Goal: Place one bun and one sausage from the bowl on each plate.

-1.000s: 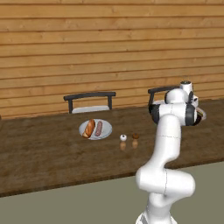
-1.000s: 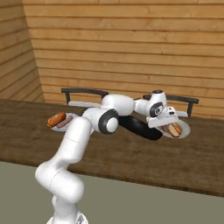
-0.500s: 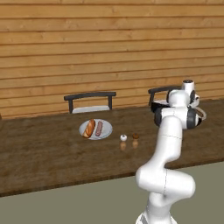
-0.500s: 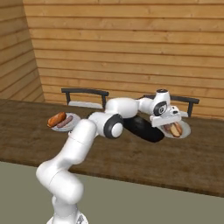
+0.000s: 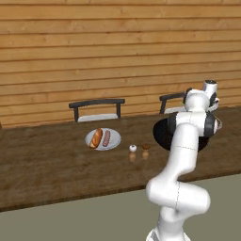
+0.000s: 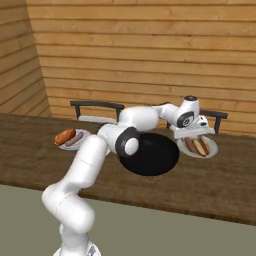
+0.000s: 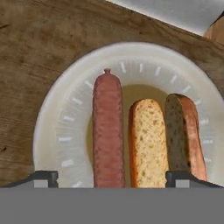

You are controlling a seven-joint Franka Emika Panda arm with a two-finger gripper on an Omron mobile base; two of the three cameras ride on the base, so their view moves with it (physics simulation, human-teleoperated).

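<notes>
My gripper (image 7: 113,178) is open just above the right plate (image 7: 57,131), one fingertip on each side of the food, holding nothing. On that plate a reddish sausage (image 7: 107,131) lies next to a split bun (image 7: 151,140). From the right base view the gripper (image 6: 193,132) hangs over this plate (image 6: 212,150), with the black bowl (image 6: 150,156) right beside it. The left plate (image 5: 114,140) carries a bun (image 5: 96,138) and a sausage (image 5: 107,137). My arm hides part of the bowl (image 5: 161,133) in the left base view.
A white shaker (image 5: 133,148) and a brown shaker (image 5: 146,146) stand on the wooden table (image 5: 47,164) between the left plate and the bowl. Two dark chairs (image 5: 96,108) stand behind the table against the plank wall.
The jaws have gone from nearly shut to wide open over the right plate. The bun now lies free on the plate beside the sausage.
</notes>
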